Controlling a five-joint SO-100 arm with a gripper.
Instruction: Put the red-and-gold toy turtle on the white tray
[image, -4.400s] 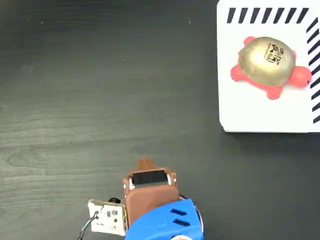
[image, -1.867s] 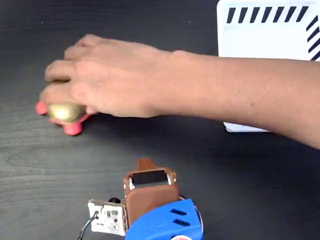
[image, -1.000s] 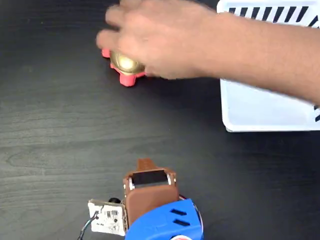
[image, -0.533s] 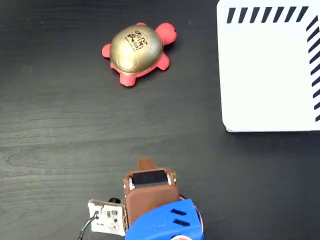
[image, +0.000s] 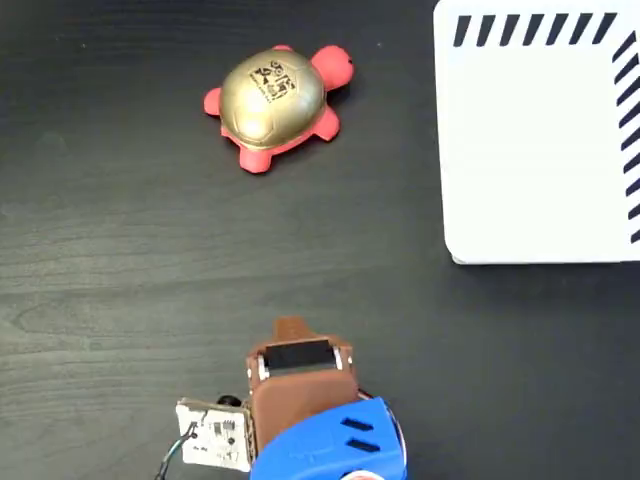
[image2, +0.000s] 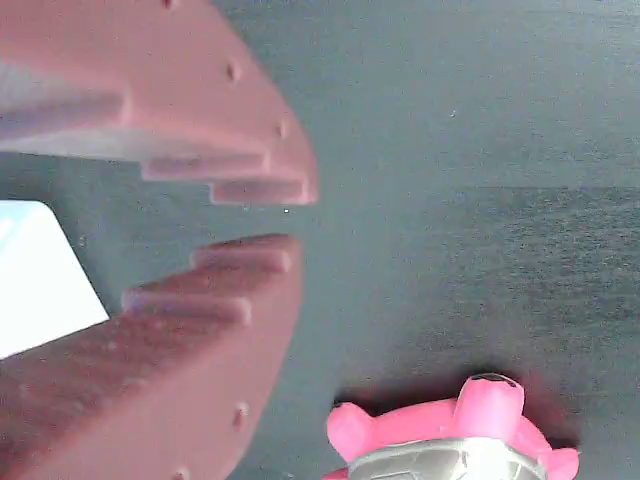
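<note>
You are at the start, so from the upper middle, where the red-and-gold toy turtle (image: 275, 107) with its shiny gold shell sits on the dark table (image: 120, 250), your slightly spread, empty gripper (image2: 272, 218) must reach it, then go right to the white tray (image: 535, 150).

Dark wood-grain table (image: 120, 250) — bare, matte, grain running sideways.

You were looking at a hobby or lab bench: a dark wood-grain table (image: 120, 250) carried a 3D-printed brown-and-blue arm (image: 310, 410), with a bare circuit board (image: 213, 435) and loose wires just left of its base, behind the jaws.
</note>
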